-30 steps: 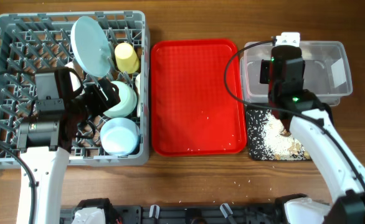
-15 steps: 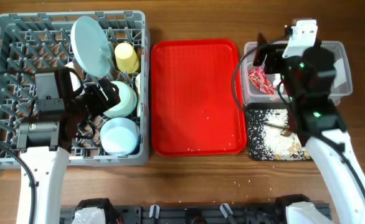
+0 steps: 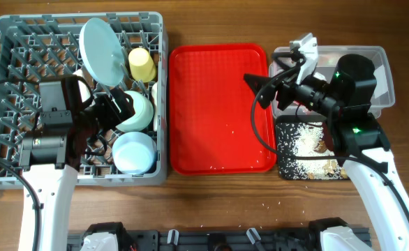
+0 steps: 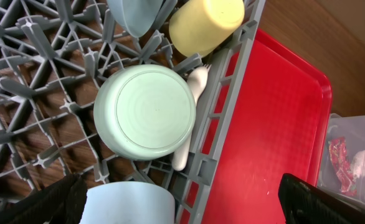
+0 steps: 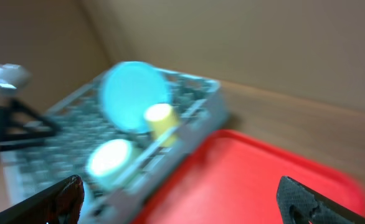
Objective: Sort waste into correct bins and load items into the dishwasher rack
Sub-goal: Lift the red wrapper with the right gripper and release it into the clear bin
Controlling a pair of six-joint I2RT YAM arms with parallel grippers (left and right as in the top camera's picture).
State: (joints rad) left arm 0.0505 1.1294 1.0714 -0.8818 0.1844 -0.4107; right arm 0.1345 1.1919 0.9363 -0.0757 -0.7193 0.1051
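The grey dishwasher rack (image 3: 16, 63) on the left holds an upright pale blue plate (image 3: 101, 49), a yellow cup (image 3: 142, 64), an upturned pale bowl (image 3: 136, 110) and another pale blue bowl (image 3: 133, 153). A white plastic utensil (image 4: 184, 146) lies wedged between the upturned bowl (image 4: 145, 112) and the rack wall. My left gripper (image 4: 182, 202) hovers open over these dishes, holding nothing. My right gripper (image 3: 258, 90) is open and empty, pointing left above the red tray's right edge. The clear tub (image 4: 357, 134) holds the red wrapper (image 4: 339, 163) and a white tissue (image 4: 360, 163). Rice and brown scraps lie in the black tray (image 3: 309, 150).
A flat red tray (image 3: 218, 104) with a few rice grains lies between the rack and the bins. The right wrist view is motion-blurred and looks across the red tray (image 5: 276, 180) toward the rack (image 5: 76, 137). A few stray grains dot the table's front.
My right gripper opened over the clear tub, leaving the red wrapper there, then swung left toward the red tray. The left arm has not moved.
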